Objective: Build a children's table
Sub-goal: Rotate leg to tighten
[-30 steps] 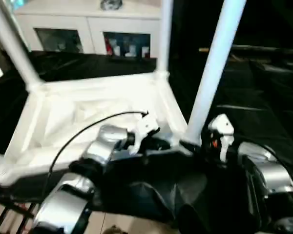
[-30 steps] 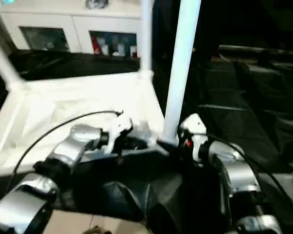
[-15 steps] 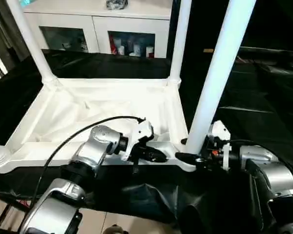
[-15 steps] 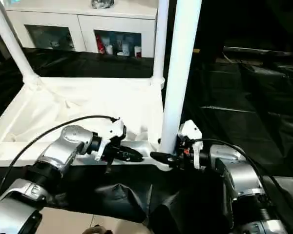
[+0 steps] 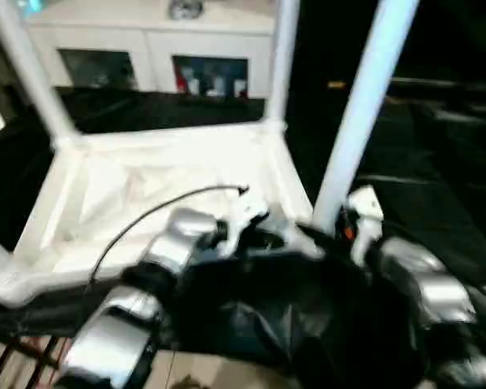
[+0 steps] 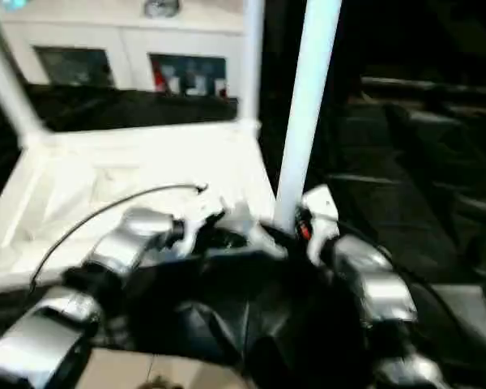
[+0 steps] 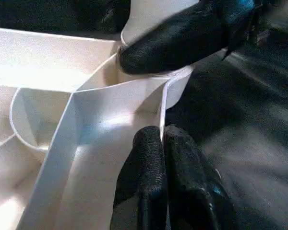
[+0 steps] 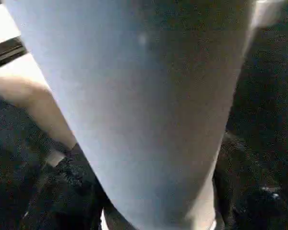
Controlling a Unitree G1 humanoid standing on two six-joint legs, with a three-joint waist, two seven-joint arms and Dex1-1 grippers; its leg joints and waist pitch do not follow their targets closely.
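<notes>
Writing is nowhere readable; left gripper [image 7: 162,143] jaws pinch the tabletop [image 5: 146,190] rim; right gripper [image 5: 328,235] jaws straddle a leg [image 5: 358,105].

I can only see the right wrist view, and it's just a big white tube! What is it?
Observer: It's a leg of the children's table, standing up from the near right corner of the upside-down tabletop.
Operator: Are any other legs in?
Observer: Yes, the far left leg and the far right leg stand upright in their corners.
Operator: What's the other gripper doing?
Observer: The left gripper is shut on the tabletop's thin rim, close to your leg's corner.
</notes>
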